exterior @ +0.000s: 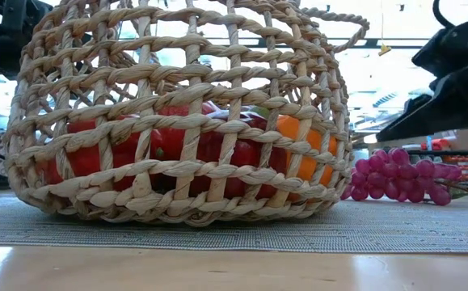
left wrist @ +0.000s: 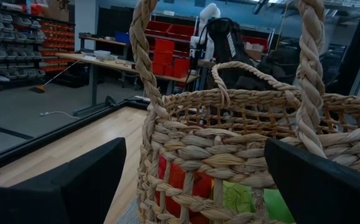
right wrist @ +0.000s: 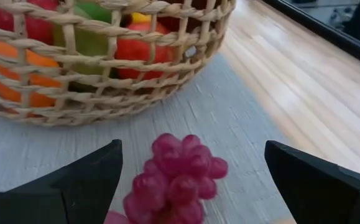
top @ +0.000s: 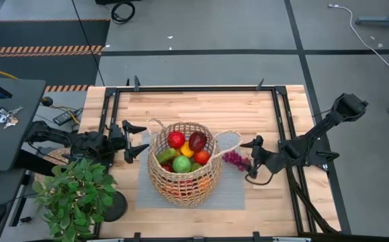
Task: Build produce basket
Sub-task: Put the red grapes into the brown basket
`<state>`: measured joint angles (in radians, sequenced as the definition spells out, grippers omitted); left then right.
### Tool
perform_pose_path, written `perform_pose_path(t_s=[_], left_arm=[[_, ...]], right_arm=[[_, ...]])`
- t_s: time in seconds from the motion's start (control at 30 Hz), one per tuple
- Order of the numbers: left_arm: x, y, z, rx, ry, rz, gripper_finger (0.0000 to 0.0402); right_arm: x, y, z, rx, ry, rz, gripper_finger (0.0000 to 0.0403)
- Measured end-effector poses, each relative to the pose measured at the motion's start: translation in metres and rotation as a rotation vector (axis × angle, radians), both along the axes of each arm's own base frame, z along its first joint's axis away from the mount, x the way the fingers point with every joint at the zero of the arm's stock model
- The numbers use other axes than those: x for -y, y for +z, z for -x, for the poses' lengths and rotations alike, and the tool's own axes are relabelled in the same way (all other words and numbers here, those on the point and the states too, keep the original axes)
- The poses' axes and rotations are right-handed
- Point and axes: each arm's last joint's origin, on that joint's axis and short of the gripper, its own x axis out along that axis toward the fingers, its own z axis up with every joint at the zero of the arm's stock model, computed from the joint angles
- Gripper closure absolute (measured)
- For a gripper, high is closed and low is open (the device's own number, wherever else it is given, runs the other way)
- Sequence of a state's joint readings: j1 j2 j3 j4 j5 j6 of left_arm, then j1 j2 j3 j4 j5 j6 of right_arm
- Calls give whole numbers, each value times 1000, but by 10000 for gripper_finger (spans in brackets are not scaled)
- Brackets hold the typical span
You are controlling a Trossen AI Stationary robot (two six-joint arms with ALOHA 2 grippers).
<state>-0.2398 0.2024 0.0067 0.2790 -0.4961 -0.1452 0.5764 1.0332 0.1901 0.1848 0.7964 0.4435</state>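
Purple grapes [top: 236,159] lie beside basket [top: 183,186]

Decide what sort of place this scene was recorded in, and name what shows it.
Probably a robotics lab or workshop: red storage bins on shelving, workbenches behind the basket, hazard-striped floor tape.

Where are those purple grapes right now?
Seen from above, the grapes lie on the grey mat, just right of the basket and outside it. The open right gripper sits right beside them.
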Motion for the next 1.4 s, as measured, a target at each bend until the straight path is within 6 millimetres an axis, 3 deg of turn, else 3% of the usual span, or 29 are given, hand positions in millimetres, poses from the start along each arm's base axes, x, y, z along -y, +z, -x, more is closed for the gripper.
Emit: perform_pose_path(t_s=[0.37,0.6,0.9,1.1,1.4], left_arm=[[0,0,0,0,0,0,12],[0,0,0,0,0,0,12],[0,0,0,0,0,0,12],[0,0,0,0,0,0,12],[0,0,0,0,0,0,12]], right_arm=[[14,-15,-5,-12,-11,14,7],[9,-23,-15,-12,38,-37,13],[8,-39,-21,-112,23,19,28],[14,-43,-23,-136,-21,47,62],[24,-42,-26,-140,-76,114,149]])
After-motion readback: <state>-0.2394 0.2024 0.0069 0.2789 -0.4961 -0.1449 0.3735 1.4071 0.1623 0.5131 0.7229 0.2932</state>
